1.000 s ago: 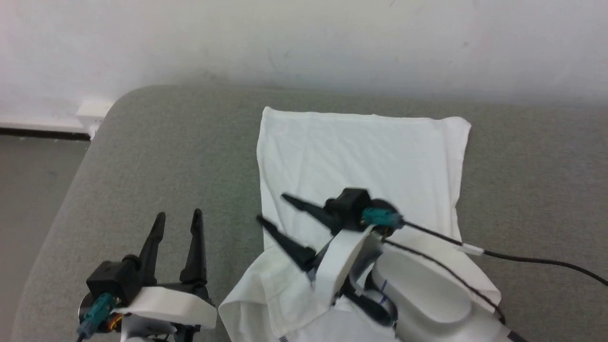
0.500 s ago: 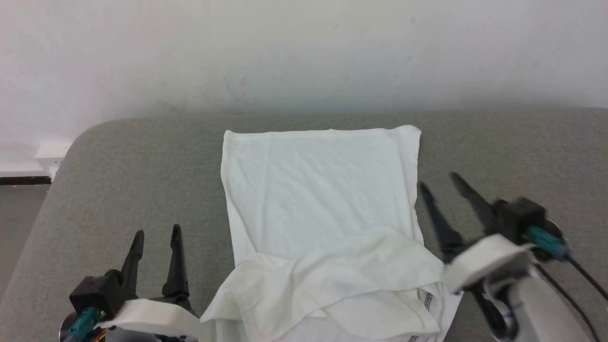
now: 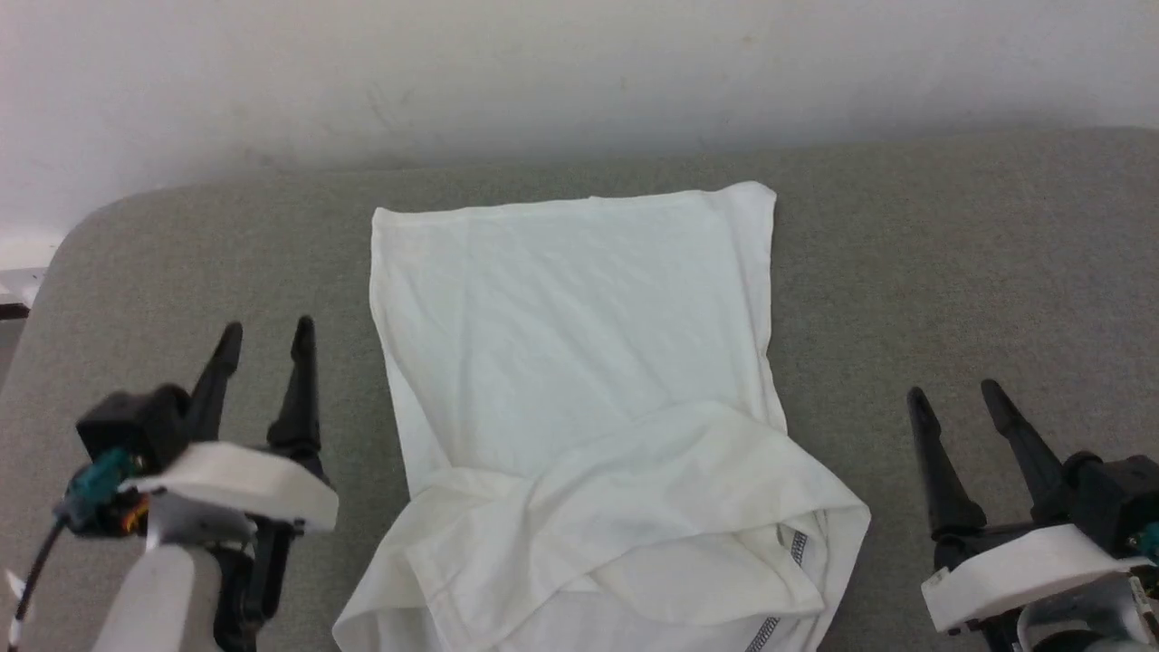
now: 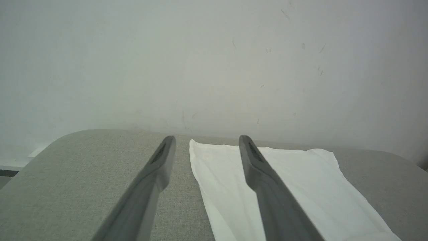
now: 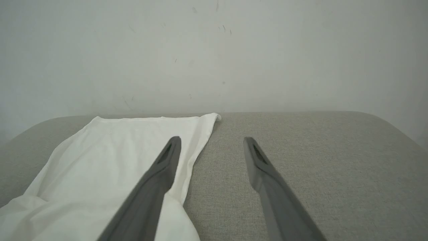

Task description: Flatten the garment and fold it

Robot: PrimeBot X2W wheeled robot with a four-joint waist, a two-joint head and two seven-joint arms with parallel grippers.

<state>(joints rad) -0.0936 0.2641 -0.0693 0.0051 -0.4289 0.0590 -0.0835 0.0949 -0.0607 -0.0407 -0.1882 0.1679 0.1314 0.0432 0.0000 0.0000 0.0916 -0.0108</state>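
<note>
1. Desk (image 3: 978,272): grey fabric top with rounded corners. It carries the work and has a pale wall (image 3: 543,72) behind its far edge.
2. Garment (image 3: 570,308): white, mid-desk, between the two tools. Its long axis runs near–far. The far hem is straight and flat, and both far corners are down.
3. Bunched near end (image 3: 634,516): loose layers are flopped over each other and run off the near edge of the head view. My read is that flattening isn't done and no fold has started.
4. Left tool (image 3: 269,326): sits left of the garment and apart from it. Fingers point far and the jaws are spread, holding nothing. In the left wrist view the garment (image 4: 301,180) lies ahead and to the right, with its left edge showing between the fingers.
5. Right tool (image 3: 953,389): sits right of the garment and apart from it. Fingers point far and the jaws are spread, holding nothing. In the right wrist view the garment (image 5: 110,154) lies ahead and to the left.
6. Key relation: each tool flanks one long side edge, fingers parallel to the long axis. Reach looks about even, with the left a shade nearer its edge. The bunch sits level with the tool bases, so I'd expect the next reach to go inward, not farther out.
7. Zigzag seam (image 3: 797,545): dark stitching showing at the near right of the bunch, on the right tool's side.
</note>
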